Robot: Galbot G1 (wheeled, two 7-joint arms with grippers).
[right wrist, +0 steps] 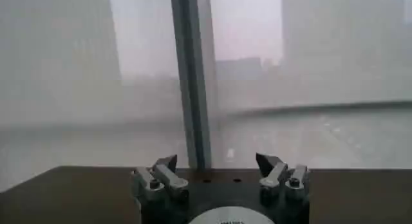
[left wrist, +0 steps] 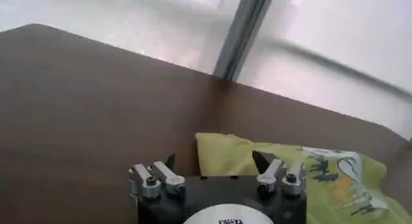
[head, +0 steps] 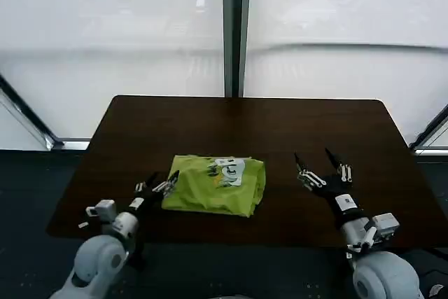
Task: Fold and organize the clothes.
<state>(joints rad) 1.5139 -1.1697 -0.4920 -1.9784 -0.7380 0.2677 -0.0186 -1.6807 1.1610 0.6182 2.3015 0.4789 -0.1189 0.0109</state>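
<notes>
T-shirt [head: 215, 185] sits folded into a compact lime-green bundle just below the centre of my head view, on the dark brown bench [head: 245, 127], nearer the front edge than the back. A white patch with dark marks (print or label, I cannot tell which) shows on its top toward the upper right of the bundle. In the left wrist view the same shirt [left wrist: 257, 158] fills the lower right, its white and dark patch at the right edge.

My left gripper [head: 160, 183] is in the lower left of the head view, low over the bench, with its fingertips at the left edge of the shirt; whether they touch the cloth I cannot tell. Its fingers stand wide apart with nothing between them. From the left wrist camera that gripper [left wrist: 214, 162] shows both fingers spread, the shirt's near corner lying just beyond them.

My right gripper [head: 318, 166] is in the lower right of the head view, well apart from the shirt, over bare bench. Its fingers are also spread wide and hold nothing. The right wrist camera shows the gripper [right wrist: 217, 162] gaping, bench edge beyond it and a window with a dark upright post [right wrist: 192, 77] behind.
</notes>
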